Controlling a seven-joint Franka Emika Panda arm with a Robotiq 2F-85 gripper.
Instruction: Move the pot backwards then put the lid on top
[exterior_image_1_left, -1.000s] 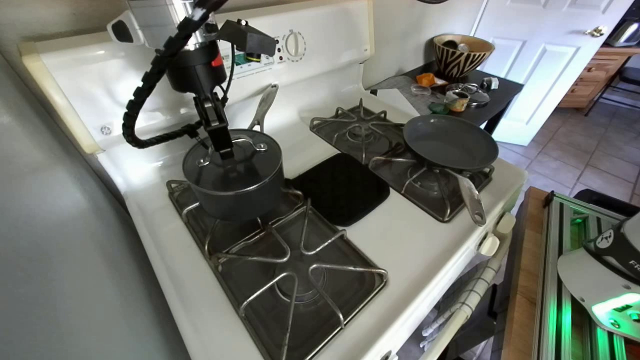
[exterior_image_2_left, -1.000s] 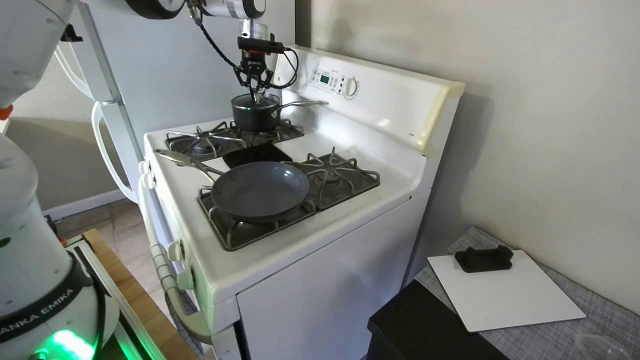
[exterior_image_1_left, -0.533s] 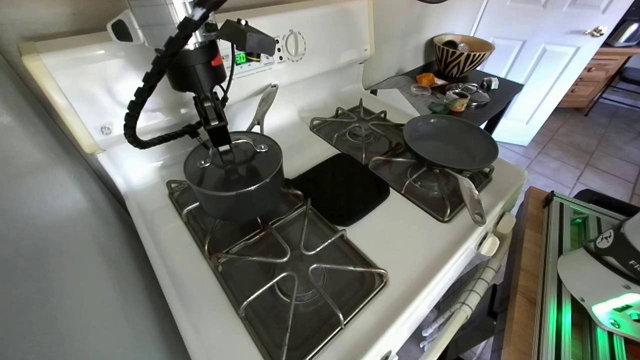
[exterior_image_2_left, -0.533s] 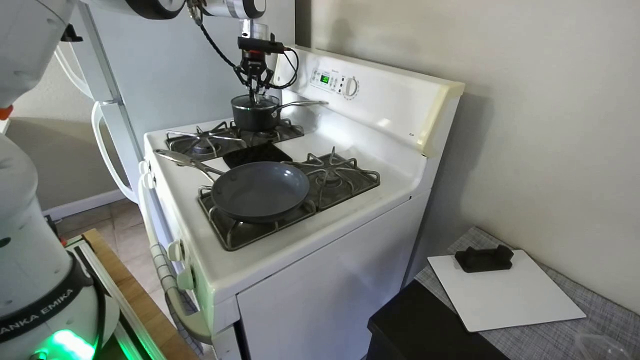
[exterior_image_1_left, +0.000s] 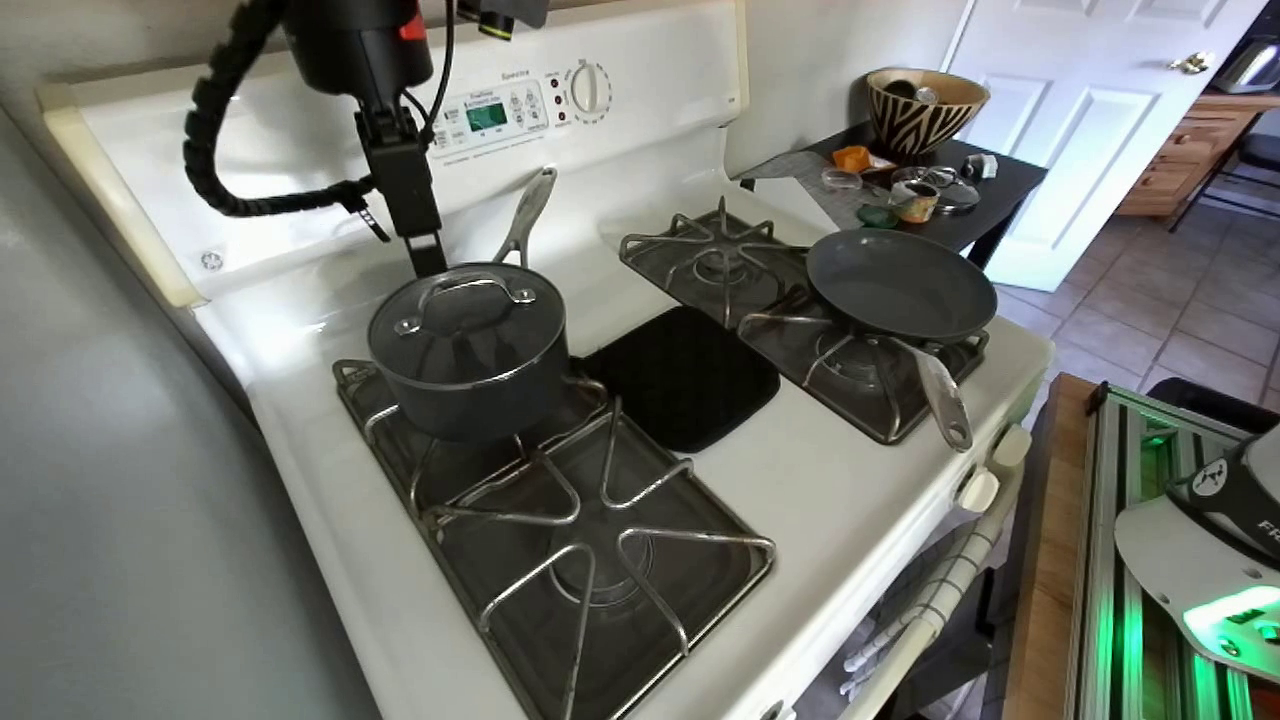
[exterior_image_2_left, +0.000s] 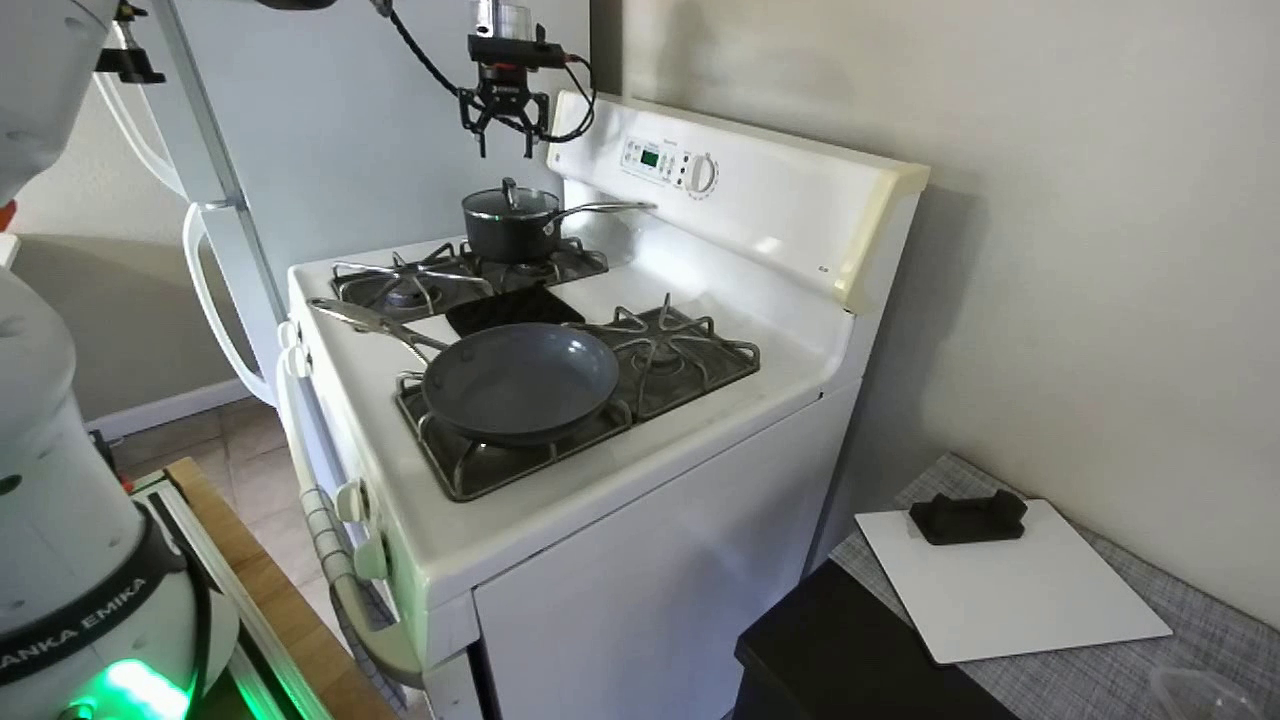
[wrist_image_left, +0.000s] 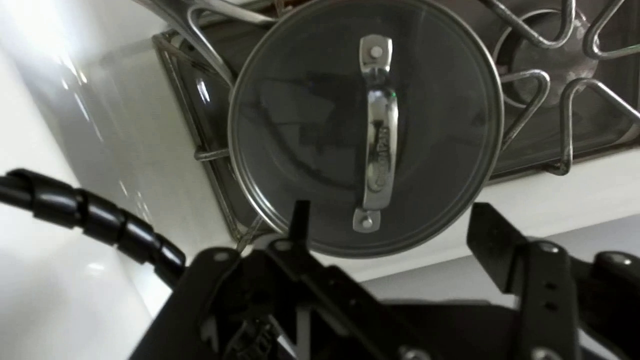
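The dark grey pot (exterior_image_1_left: 480, 405) stands on the back burner nearest the fridge, its long metal handle (exterior_image_1_left: 528, 212) pointing to the stove's back panel. On top of it lies the lid (wrist_image_left: 310, 140), level and covering the rim all round in the wrist view. The lid's arched metal handle (wrist_image_left: 381, 150) is free. My gripper (exterior_image_2_left: 506, 150) hangs above the lid with its fingers wide apart and nothing between them. Seen from the wrist, the gripper (wrist_image_left: 390, 212) has one finger over the lid's edge and the other past it.
A flat shallow pan (exterior_image_1_left: 900, 285) sits on the front burner across the stove. Between the burner pairs lies a black mat (exterior_image_1_left: 680, 380). The stove's back panel (exterior_image_2_left: 760, 190) rises behind the pot, and the fridge side (exterior_image_2_left: 400, 120) stands close beside it.
A second ago the gripper was closed at the lid's handle. The lid settled slightly onto the pot, then the fingers spread and the gripper rose off it. The pot stayed in place.
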